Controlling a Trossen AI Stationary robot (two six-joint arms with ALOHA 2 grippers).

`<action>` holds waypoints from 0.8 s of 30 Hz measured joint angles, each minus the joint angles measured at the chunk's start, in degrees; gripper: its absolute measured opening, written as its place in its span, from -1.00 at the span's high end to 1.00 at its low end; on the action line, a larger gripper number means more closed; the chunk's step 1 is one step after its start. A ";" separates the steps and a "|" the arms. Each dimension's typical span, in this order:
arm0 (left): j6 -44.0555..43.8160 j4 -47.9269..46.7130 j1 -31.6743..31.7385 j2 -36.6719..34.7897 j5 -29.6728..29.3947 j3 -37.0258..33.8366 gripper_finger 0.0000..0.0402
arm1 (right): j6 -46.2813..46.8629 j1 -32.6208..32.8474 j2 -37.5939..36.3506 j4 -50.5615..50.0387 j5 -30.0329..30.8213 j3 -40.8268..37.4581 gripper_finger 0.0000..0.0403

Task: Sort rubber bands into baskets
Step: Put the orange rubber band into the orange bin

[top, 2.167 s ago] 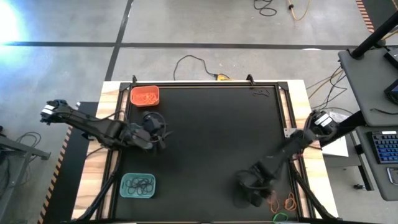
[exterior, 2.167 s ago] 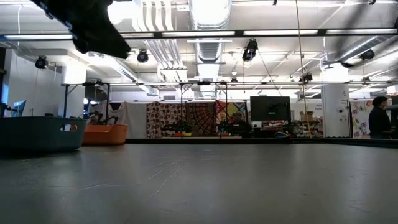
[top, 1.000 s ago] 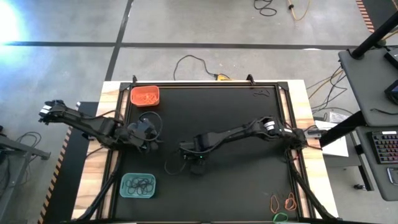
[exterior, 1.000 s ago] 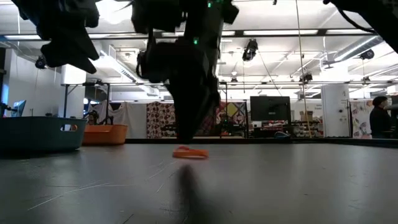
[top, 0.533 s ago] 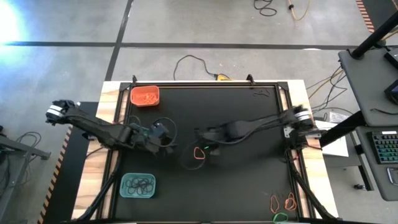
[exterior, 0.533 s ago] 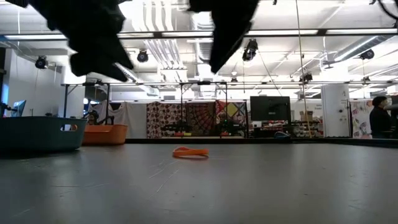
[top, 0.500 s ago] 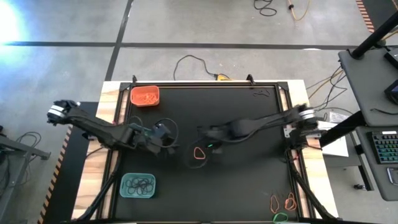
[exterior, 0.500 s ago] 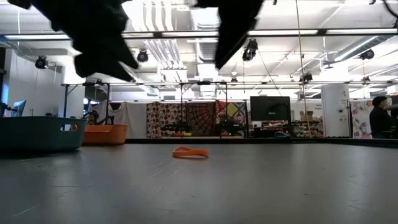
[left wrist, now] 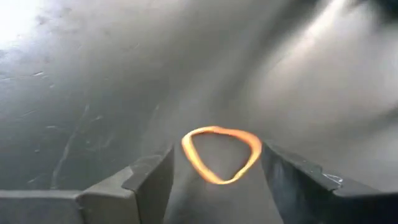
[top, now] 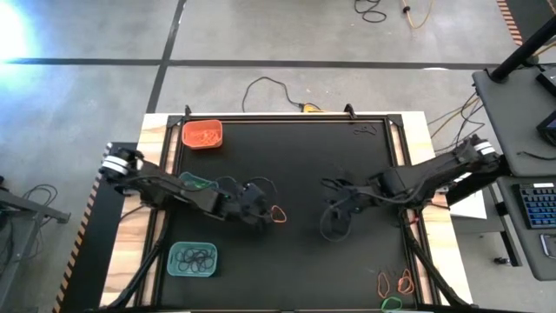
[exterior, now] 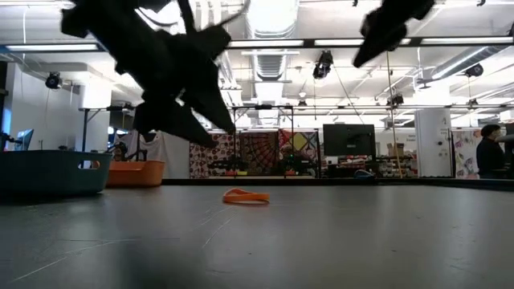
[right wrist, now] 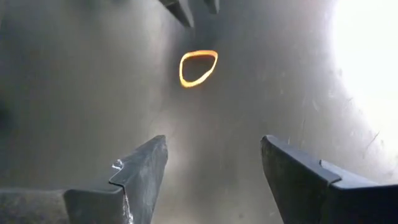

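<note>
Left wrist view: left claw (left wrist: 214,180) fingers apart, straddling lone orange rubber band (left wrist: 220,154) flat on black worktop (top: 304,165), not yet touching.

Step judged: pickup of orange band mid-worktop.

Next: lower, close on band, carry to orange basket (top: 202,134) at far left corner.

Right claw (top: 334,211) spread, empty, just beyond band.

Teal basket (top: 192,259) near left; more bands (top: 393,283) near right corner.

I work in an open lab: ceiling ducts (exterior: 269,20) and strip lights overhead, a monitor (exterior: 348,138) behind, taped concrete floor (top: 87,87).
</note>
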 joint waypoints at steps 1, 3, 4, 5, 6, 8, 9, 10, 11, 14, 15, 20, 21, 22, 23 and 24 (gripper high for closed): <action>0.58 -2.70 0.12 1.33 0.02 1.53 -0.13 | 0.56 0.44 -0.65 -0.01 0.00 -0.91 -0.24; 0.91 -7.91 0.50 4.34 0.04 4.26 -0.15 | 1.24 0.87 -1.51 0.09 0.14 -2.23 -0.24; 0.91 -9.26 0.57 5.87 0.23 5.48 -0.16 | 2.10 0.87 -1.75 0.14 0.15 -2.78 -0.24; 1.21 -9.70 0.58 7.40 1.01 6.58 -0.15 | 2.79 0.87 -1.78 0.11 0.18 -3.21 -0.24; 2.34 -9.66 0.60 8.89 1.99 7.58 -0.15 | 3.51 0.85 -1.79 0.24 0.21 -3.55 -0.24; 3.67 -9.65 0.61 11.68 3.96 9.44 -0.15 | 4.19 0.83 -1.81 0.31 0.26 -3.94 -0.24; 3.68 -9.80 0.66 12.88 4.68 10.22 -0.15 | 4.77 0.85 -1.75 0.31 0.27 -4.06 -0.24; 3.62 -9.86 0.70 13.88 5.01 10.84 -0.15 | 5.30 0.85 -1.69 0.30 0.25 -4.12 -0.24; 3.48 -9.93 0.92 14.76 5.11 11.25 -0.15 | 5.43 0.85 -1.65 0.31 0.23 -4.23 -0.24; 4.17 -9.80 2.28 16.11 5.24 11.59 -0.15 | 5.45 0.83 -1.61 0.33 0.33 -4.33 -0.24; 4.55 -9.69 2.80 16.30 5.29 11.60 -0.15 | 5.45 0.81 -1.61 0.35 0.67 -4.37 -0.24; 7.06 -9.30 4.39 16.55 4.40 11.69 -0.15 | 5.93 0.55 -1.59 0.37 4.14 -4.39 -0.24; 7.57 -9.25 4.65 16.55 3.69 11.71 -0.15 | 6.00 0.55 -1.59 0.39 4.56 -4.39 -0.24; 7.89 -9.41 4.97 16.55 3.43 11.71 -0.15 | 6.06 0.46 -1.59 0.43 4.71 -4.36 -0.24; 8.13 -9.58 5.15 16.55 3.57 11.85 -0.15 | 6.08 0.45 -1.59 0.53 4.72 -4.26 -0.24; 8.46 -9.61 5.29 16.55 3.58 11.98 -0.14 | 6.10 0.44 -1.59 1.00 4.75 -4.17 -0.24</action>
